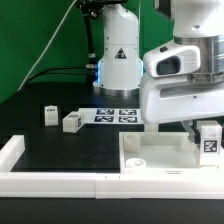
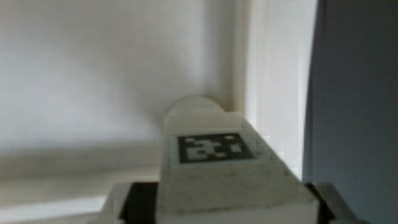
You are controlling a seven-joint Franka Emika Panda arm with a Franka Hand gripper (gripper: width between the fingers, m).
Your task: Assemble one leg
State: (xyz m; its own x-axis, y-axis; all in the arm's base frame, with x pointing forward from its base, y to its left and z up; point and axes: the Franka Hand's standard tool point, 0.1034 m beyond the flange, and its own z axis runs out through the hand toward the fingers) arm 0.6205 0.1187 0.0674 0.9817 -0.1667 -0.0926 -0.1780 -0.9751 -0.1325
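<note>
My gripper (image 1: 208,140) is shut on a leg (image 1: 209,141), a small white block with a marker tag, and holds it upright over the right end of the large white square slab (image 1: 150,152). In the wrist view the leg (image 2: 217,160) stands between my dark fingers (image 2: 141,203), its tagged face towards the camera, with the slab's white surface (image 2: 107,90) close behind it. Whether the leg touches the slab cannot be told. Two more legs (image 1: 50,115) (image 1: 72,122) lie on the black table at the exterior view's left.
Long white border rails (image 1: 60,180) run along the front edge and left side. The marker board (image 1: 117,115) lies at the back in front of the arm's white base (image 1: 118,60). My arm's white body (image 1: 185,80) hangs over the slab's right side.
</note>
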